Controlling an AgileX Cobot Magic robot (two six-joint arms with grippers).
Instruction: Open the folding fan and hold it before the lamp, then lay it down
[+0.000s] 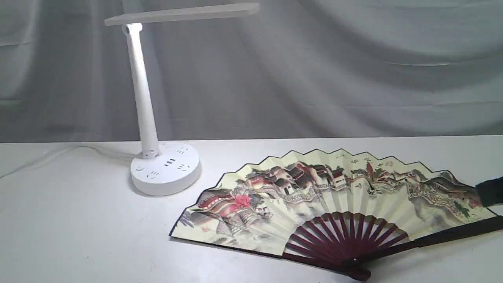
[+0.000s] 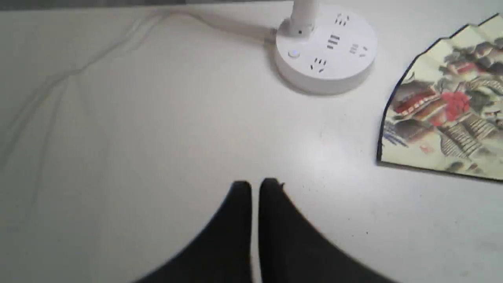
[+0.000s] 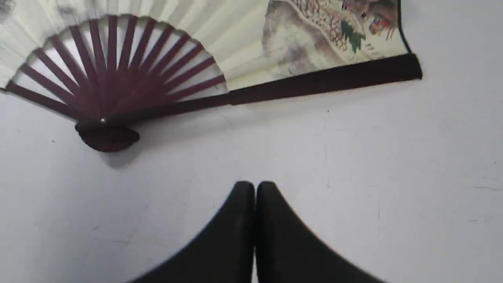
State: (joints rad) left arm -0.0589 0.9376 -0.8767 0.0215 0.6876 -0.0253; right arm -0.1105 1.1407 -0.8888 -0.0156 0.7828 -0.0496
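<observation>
The folding fan (image 1: 338,196) is lying open on the desk (image 1: 78,220), clear of the right fingers (image 3: 243,204), which are closed and empty. The left fingers (image 2: 239,204) are closed too, well apart. Its inscription (image 1: 355,160) is too small to read.

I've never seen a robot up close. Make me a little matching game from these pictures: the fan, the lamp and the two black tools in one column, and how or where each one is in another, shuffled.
Column one
1. folding fan
2. lamp
3. left tool
4. right tool

Column two
A. shut, with the folding fan's pivot end in its camera's view
B. stands upright, white
C. shut, facing the lamp's round base
D. spread open, lying flat on the table

Pairs: 1-D, 2-B, 3-C, 4-A
</observation>
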